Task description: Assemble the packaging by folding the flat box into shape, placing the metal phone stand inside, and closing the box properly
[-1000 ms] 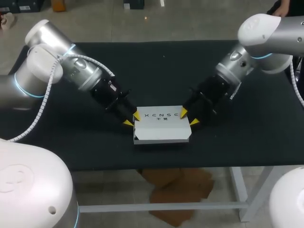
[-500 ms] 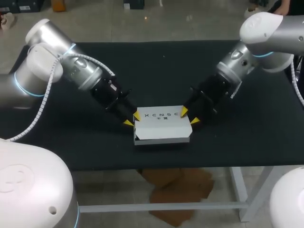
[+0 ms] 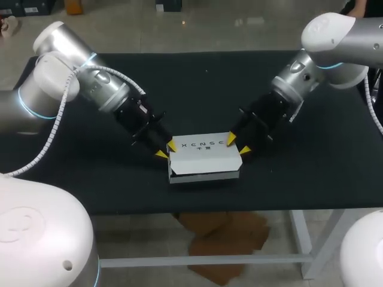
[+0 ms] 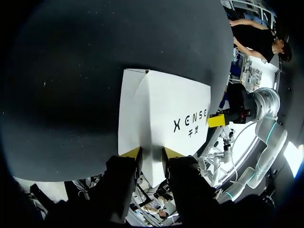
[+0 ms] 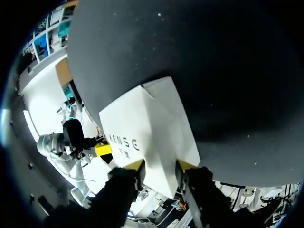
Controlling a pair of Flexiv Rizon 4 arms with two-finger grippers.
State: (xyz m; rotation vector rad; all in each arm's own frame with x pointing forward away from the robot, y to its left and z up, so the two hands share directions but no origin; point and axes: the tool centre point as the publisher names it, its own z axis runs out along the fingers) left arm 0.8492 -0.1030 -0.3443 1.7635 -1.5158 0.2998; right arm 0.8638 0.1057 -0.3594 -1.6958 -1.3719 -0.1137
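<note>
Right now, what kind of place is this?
Probably a robotics lab workbench: a black table, with a yellow-tipped left gripper and right gripper both holding one white box.

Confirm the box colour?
The box is white with dark lettering on top, clearest in the left wrist view.
</note>
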